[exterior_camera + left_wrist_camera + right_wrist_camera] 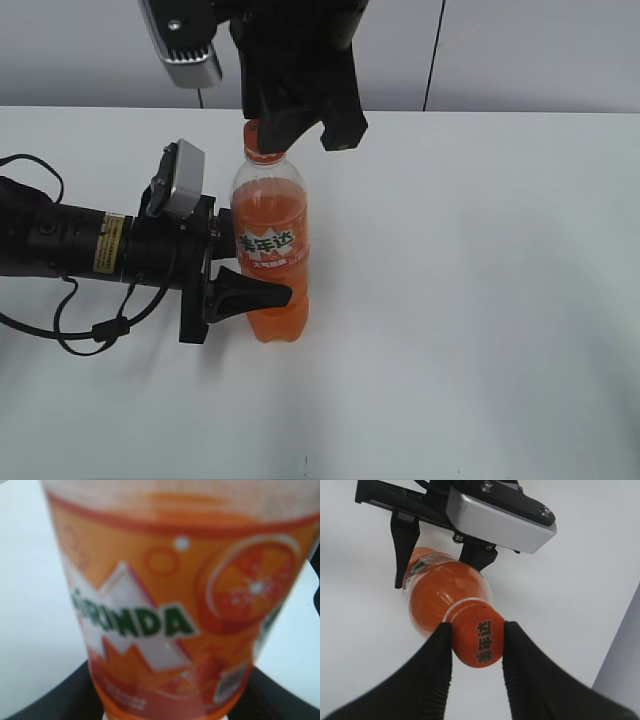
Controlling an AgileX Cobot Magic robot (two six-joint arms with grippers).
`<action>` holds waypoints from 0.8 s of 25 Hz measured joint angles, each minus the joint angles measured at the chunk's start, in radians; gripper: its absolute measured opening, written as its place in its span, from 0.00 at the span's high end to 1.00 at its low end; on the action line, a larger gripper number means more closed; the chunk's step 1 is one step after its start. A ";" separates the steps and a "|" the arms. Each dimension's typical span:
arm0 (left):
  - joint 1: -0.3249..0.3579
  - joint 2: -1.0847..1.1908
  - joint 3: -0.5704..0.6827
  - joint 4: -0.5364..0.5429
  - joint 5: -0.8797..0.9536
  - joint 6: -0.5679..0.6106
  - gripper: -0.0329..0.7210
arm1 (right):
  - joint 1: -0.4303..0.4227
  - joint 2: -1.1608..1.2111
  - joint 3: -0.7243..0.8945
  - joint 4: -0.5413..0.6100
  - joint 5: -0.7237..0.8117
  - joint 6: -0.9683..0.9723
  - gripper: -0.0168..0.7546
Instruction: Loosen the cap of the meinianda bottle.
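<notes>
The clear plastic meinianda bottle [270,250] of orange drink, with a wavy ribbed body and an orange label, stands upright on the white table [480,300]. Two end effectors act on it at once, each with a separate function.

**Left gripper [245,290] (holding fixture).** It reaches in horizontally and clamps the bottle at label height, low on the body. In the left wrist view the label fills the frame and the dark fingers [45,705] flank the bottle on both sides at the bottom of the frame. The jaws are closed on the bottle body. Judged purpose: to stop the bottle turning or tipping while torque goes into the top.

**Right gripper [477,645] (turning tool).** It descends from directly above. The small round orange plastic screw cap [479,642] sits between its two ribbed black fingers [437,660], which touch the cap on opposite sides. The jaws are closed on the cap. The cap's printed top faces the wrist camera, so the tool axis appears roughly in line with the bottle's neck. This suits a rotation about that axis.

**Status.** The cap sits directly above the orange neck ring [264,155]; no gap is visible. Whether the thread has started to release cannot be told.

**Caution.** A light lower clamp would let the whole bottle spin with the cap.
</notes>
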 joint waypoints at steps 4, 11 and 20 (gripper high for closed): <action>0.000 0.000 0.000 0.000 0.000 0.000 0.41 | 0.000 0.000 0.000 0.004 0.000 -0.001 0.66; 0.000 0.000 0.000 0.001 0.000 0.000 0.41 | 0.000 0.000 0.000 0.005 0.000 0.013 0.62; 0.000 0.000 0.000 0.004 0.000 0.002 0.41 | 0.000 0.000 0.000 0.002 0.000 0.038 0.38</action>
